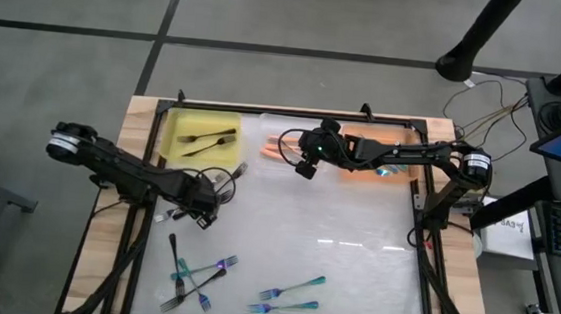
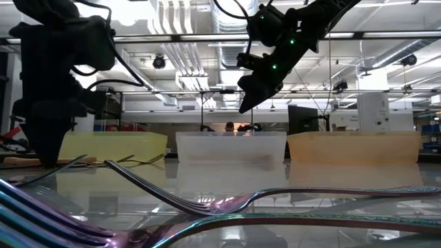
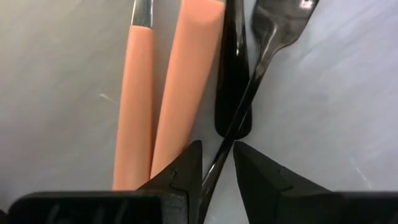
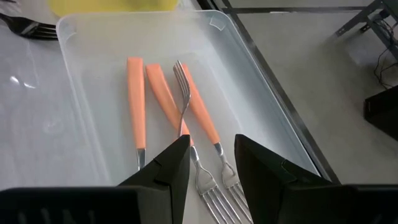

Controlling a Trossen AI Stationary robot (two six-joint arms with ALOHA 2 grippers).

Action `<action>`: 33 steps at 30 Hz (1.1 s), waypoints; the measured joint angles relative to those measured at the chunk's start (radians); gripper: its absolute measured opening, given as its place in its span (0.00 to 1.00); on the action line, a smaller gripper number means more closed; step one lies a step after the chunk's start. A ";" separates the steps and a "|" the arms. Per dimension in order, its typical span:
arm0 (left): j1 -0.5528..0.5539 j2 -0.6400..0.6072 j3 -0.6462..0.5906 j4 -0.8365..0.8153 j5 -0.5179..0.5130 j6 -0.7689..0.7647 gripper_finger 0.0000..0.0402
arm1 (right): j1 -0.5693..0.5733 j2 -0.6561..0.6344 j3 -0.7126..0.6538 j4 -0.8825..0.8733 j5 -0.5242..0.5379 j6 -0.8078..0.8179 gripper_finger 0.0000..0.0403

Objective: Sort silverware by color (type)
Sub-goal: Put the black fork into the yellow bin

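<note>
We see a glossy white table (image 1: 352,273) and a workshop behind it. Teal forks (image 1: 285,296) lie near the front. Left gripper (image 3: 216,163) is part open around a black fork (image 3: 249,93); right gripper (image 4: 211,158) hangs apart over the clear bin (image 4: 81,74).

Orange-handled forks (image 4: 166,93) in clear tray (image 4: 249,74), black forks (image 1: 206,141) in yellow tray (image 1: 175,121), teal forks (image 1: 290,296)

left tray (image 1: 172,138): two forks (image 1: 206,141) | middle tray (image 4: 74,81): four forks (image 4: 165,96) (one crossing)

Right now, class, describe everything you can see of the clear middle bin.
The clear middle bin is a shallow rectangular tray of translucent plastic with rounded corners, sitting flat at the table's far edge between a yellow bin and an orange bin. Three orange-handled forks lie inside, a fourth fork crossing one of them. The right gripper, open, hovers above it.
</note>
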 joint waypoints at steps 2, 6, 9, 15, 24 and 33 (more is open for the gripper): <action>0.000 -0.002 -0.011 0.024 0.000 -0.002 0.19 | 0.000 0.000 0.000 0.000 0.000 0.000 0.29; 0.000 -0.002 -0.016 0.031 0.000 -0.008 0.19 | 0.000 0.000 0.000 0.000 0.000 0.000 0.29; 0.000 -0.001 -0.011 0.028 0.000 -0.011 0.19 | 0.000 0.000 0.000 0.000 0.000 -0.001 0.29; 0.000 0.003 0.018 0.030 0.011 -0.012 0.03 | 0.000 0.000 0.000 -0.001 0.000 -0.003 0.29; 0.000 0.002 0.111 -0.004 0.059 0.002 0.01 | 0.000 0.000 0.000 -0.001 0.000 -0.005 0.29; 0.016 0.000 0.391 -0.186 -0.174 0.232 0.00 | 0.000 0.000 0.000 0.000 0.000 -0.011 0.29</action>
